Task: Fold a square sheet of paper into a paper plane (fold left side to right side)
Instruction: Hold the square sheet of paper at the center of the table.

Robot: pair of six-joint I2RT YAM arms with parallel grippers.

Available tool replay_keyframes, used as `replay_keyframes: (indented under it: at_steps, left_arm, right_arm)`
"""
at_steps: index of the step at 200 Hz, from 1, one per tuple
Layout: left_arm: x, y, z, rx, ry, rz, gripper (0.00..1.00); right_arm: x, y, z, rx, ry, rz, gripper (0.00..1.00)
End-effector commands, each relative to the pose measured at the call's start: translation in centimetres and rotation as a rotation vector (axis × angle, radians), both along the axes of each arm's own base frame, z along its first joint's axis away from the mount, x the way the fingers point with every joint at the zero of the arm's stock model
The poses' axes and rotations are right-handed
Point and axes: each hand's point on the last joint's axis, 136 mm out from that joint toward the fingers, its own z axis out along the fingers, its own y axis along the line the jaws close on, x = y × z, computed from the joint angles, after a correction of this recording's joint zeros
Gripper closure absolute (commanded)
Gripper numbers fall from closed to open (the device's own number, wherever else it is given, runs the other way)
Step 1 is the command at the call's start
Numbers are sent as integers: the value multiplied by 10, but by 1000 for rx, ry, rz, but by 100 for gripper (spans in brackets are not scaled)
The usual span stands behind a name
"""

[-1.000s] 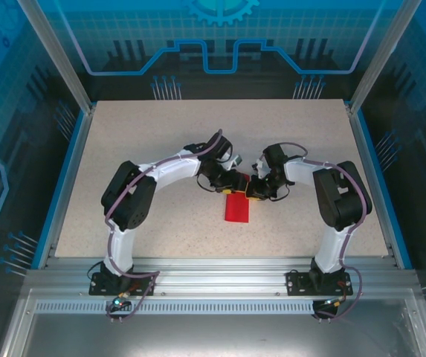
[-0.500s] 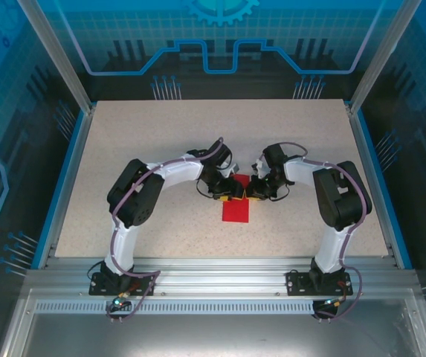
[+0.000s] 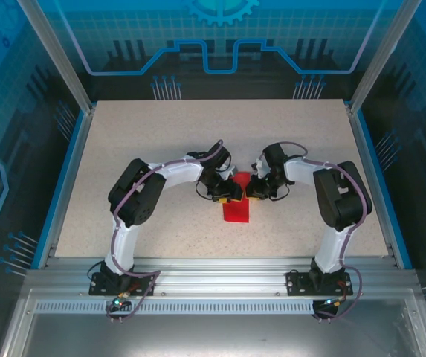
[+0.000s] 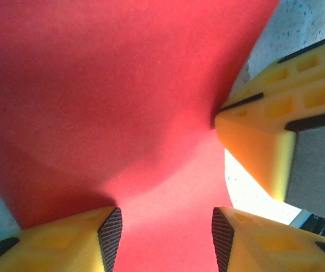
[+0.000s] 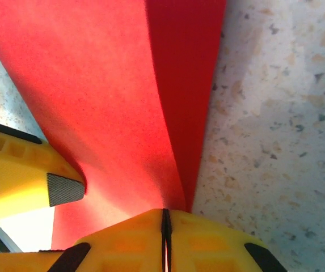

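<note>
Paper: red paper (image 3: 236,209), already doubled into a narrow strip, lying at the middle of the table (image 3: 131,149).
Long axis: far to near, with the middle tucked between the two grippers and the near end free, pointing toward the arm bases.
Left gripper (image 4: 166,242): fingers spread, one pad on either side of a band of the red surface, over it or resting on it from the left; no pinch visible.
Right gripper (image 5: 163,222): fingers pressed together, with the strip's crease running straight into their seam, so apparently nipping the right-hand folded edge.
Direction from fingers: directly beneath and ahead of the left pads; ahead and slightly left of the right tips.
Nearer arm: both about midway along the strip, tips close together, neither clearly nearer.
Coming move, as a judgement: probably pressing or folding left over right along that far-to-near crease, with the right-hand pinch as anchor.
Risk: thin strip skewing if the anchor slips.
</note>
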Motion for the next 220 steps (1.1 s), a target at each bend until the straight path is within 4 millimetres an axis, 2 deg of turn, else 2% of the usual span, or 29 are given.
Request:
replay_keyframes:
  at_steps: [1,30,97,130,182,220]
  left_arm:
    - [-17,18,-27,85,58,-6,48]
    - [-17,18,-26,93,55,-3,48]
    - [-17,18,-26,91,51,-6,48]
    - [-18,17,-26,89,50,-9,48]
    - [-18,16,-24,82,42,-20,48]
    - [-22,14,-19,67,26,-43,47]
  right_arm:
    - [9,12,38,71,-83,31,90]
    - [23,22,52,115,-113,22,91]
    - [42,43,33,117,-81,29,93]
    - [42,37,14,65,-56,16,93]
    - [32,22,-17,-40,4,12,94]
    - [24,13,-30,-87,36,9,94]
